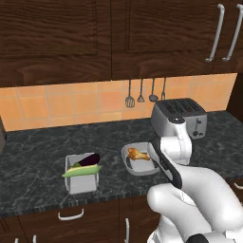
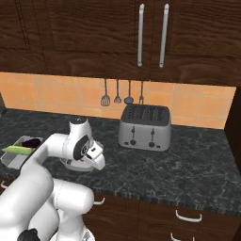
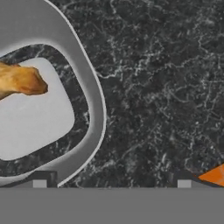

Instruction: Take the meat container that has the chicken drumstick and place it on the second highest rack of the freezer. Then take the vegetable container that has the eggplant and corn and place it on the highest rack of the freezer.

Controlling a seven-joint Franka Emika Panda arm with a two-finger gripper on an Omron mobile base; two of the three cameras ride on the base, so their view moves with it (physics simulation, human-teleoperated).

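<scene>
While the gripper [image 3: 111, 183] hung open over the desk [image 1: 38, 161], one fingertip above the meat tray's [image 1: 128, 163] rim, the tray held a drumstick [image 1: 138, 154]; left of it, the vegetable box [image 1: 81, 182] held eggplant [image 1: 89, 160] and corn [image 1: 81, 171].

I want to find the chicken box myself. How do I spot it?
Look at the dark stone counter, in front of the silver toaster. The rounded grey meat container holds one golden drumstick. The square container to its left holds eggplant and corn instead.

Drumstick tray [image 1: 128, 159] right of vegetable tray [image 1: 71, 182] — apart.
</scene>
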